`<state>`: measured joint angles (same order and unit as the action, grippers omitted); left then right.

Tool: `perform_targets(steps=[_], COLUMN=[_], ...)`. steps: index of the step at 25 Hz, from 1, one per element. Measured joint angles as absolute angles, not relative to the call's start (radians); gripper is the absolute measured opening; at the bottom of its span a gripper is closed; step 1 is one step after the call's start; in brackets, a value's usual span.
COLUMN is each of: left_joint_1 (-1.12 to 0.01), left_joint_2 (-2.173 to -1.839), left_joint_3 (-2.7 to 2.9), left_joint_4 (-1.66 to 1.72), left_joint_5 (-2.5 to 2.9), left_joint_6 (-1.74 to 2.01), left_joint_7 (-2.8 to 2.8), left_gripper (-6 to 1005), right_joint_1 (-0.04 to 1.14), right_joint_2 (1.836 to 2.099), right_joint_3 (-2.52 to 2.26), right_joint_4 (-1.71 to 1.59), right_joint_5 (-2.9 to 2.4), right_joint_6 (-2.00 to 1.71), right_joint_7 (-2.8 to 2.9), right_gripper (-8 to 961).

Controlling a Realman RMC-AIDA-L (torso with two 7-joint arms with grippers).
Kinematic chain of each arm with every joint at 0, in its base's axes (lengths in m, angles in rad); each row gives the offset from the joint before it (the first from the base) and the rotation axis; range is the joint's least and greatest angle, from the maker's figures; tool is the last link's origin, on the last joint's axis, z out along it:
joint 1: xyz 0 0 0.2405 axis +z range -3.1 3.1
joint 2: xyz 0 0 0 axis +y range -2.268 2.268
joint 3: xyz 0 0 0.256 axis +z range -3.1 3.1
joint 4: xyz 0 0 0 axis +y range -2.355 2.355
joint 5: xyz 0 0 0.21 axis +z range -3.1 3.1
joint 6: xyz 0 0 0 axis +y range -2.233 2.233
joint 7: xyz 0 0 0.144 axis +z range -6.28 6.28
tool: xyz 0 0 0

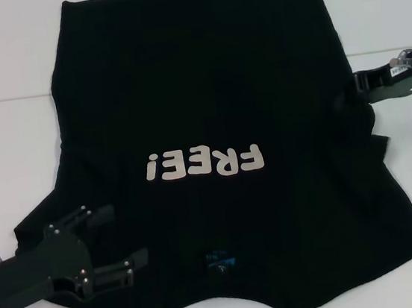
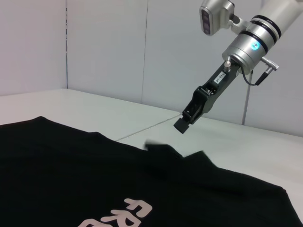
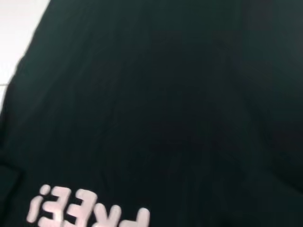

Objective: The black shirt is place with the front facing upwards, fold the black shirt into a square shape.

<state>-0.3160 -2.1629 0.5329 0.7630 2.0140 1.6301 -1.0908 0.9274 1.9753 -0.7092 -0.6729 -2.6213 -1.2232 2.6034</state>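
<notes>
Both grippers flank the black shirt (image 1: 210,123), long axis near-to-far on the counter (image 1: 0,66): left gripper (image 1: 120,247) released over near-left sleeve; right gripper (image 1: 349,91) at right sleeve edge, closure indeterminate

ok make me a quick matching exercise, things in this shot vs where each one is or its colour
Things:
1. left pincer
2. right pincer
3. FREE! lettering
4. neck label

Descriptions:
a. blue, by the collar at the near edge
b. off-white, on the chest of the black shirt
c. open, over the near left sleeve
d. at the shirt's right edge

Pairs: 1-c, 2-d, 3-b, 4-a
</notes>
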Motion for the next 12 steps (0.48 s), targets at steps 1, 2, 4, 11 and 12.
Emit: perform_targets(steps=[1,2,4,11,12], left_joint_1=[-0.316,-0.316,-0.316,-0.313,-0.315], left_joint_2=[-2.163,-2.163,-2.163,-2.164,-2.164], left_joint_3=[0.533,0.533,0.532,0.520,0.511], left_joint_4=[0.762,0.762,0.761,0.760,0.762], left_joint_5=[2.014,2.014,2.015,2.014,2.012], left_joint_6=[1.630,1.629,1.629,1.633,1.637], left_joint_7=[-1.091,-1.091,-1.091,-1.143,-1.184], left_gripper=[950,950,950,950,950], right_joint_1=[0.927,0.927,0.922,0.845,0.823], right_joint_2=[1.976,1.975,1.972,1.940,1.935], right_joint_3=[-0.709,-0.709,-0.710,-0.695,-0.694], right_joint_4=[-0.673,-0.673,-0.672,-0.662,-0.662], right_joint_5=[-2.610,-2.589,-2.545,-2.331,-2.291], right_joint_6=[-1.223,-1.226,-1.233,-1.275,-1.285], right_joint_7=[2.600,2.596,2.589,2.495,2.464], right_gripper=[48,50,117,543,590])
